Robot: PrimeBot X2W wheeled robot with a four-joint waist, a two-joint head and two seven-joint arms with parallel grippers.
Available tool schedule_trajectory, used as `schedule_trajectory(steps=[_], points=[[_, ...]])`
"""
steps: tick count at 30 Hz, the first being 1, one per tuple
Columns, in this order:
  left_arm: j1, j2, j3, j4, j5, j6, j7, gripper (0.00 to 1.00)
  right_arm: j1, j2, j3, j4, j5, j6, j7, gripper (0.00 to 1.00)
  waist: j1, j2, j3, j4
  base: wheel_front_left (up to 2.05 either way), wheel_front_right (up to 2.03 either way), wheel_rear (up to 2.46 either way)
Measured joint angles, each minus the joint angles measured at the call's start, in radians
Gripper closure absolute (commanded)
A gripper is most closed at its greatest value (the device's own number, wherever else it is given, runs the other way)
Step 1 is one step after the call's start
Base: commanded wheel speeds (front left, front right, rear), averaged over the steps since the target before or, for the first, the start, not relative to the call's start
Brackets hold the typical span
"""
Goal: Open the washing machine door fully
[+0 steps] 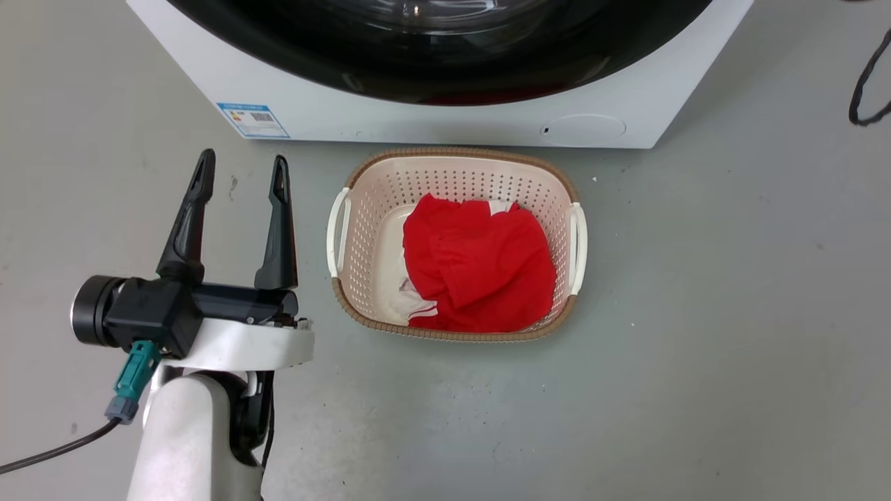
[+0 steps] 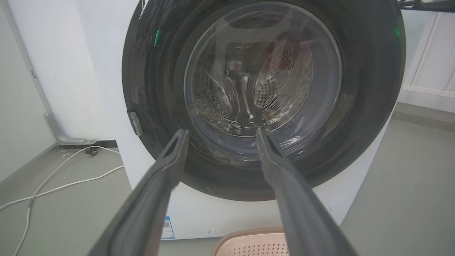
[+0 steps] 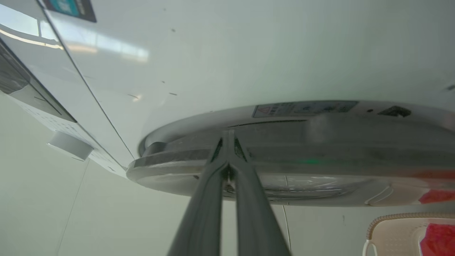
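Above grey floor (image 1: 696,313), right pincer (image 3: 227,137) closed at door (image 3: 320,156).

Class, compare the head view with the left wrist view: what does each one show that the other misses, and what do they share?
Head view adds: a red cloth lying in the basket, the round flap low on the washing machine, and a black cable at the right edge. Left wrist view adds: the holed steel drum seen through the door glass. Shared: the machine's white front, the door's black rim, the blue label, the basket's rim, and the left pincer, fingers apart.
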Motion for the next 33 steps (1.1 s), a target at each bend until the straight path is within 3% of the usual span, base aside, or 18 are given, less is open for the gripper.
schedule_trajectory(steps=[23,33], points=[[-0.005,-0.001,-0.004,0.009,-0.015,0.006,0.000,0.00,-0.040,-0.011,0.087,0.028,-0.030,0.002,0.136,1.00,0.0000,0.0000,0.011,0.017,0.00,0.00,0.00],[0.000,-0.001,-0.005,0.021,-0.015,0.007,0.000,0.00,-0.026,0.041,0.083,0.031,-0.004,0.000,0.150,1.00,-0.0001,0.0000,-0.025,0.006,0.00,0.00,0.00]])
